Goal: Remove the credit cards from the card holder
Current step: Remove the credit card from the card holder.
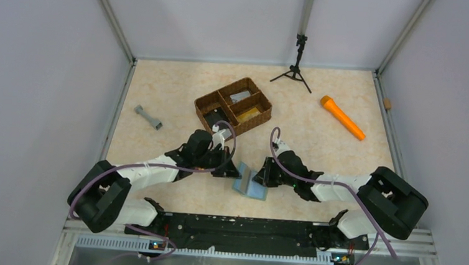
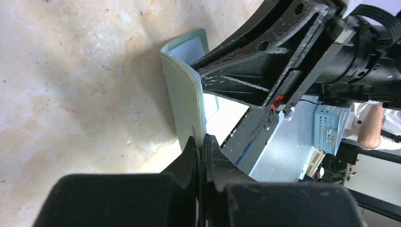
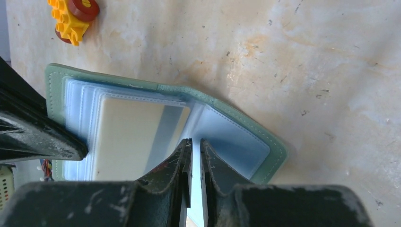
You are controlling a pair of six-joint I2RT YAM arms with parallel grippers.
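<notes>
The grey-green card holder (image 1: pixel 250 185) lies open on the table between both arms, one flap raised. My left gripper (image 1: pixel 228 168) is shut on the raised flap's edge; in the left wrist view the fingertips (image 2: pixel 201 142) pinch the thin green flap (image 2: pixel 187 94). My right gripper (image 3: pixel 195 142) hovers over the holder's pale blue-clear pockets (image 3: pixel 231 137), jaws a narrow gap apart with nothing between them. A pale credit card (image 3: pixel 132 137) with a grey stripe sits inside a clear pocket, just left of the right fingertips. In the overhead view the right gripper's fingertips are over the holder's middle.
A brown woven three-part basket (image 1: pixel 234 105) stands behind the holder. An orange cylinder (image 1: pixel 342 117) lies at the back right, a grey bar (image 1: pixel 148 117) at the left and a small black tripod (image 1: pixel 296 68) at the back wall. A yellow-and-red toy (image 3: pixel 73 14) lies beyond the holder.
</notes>
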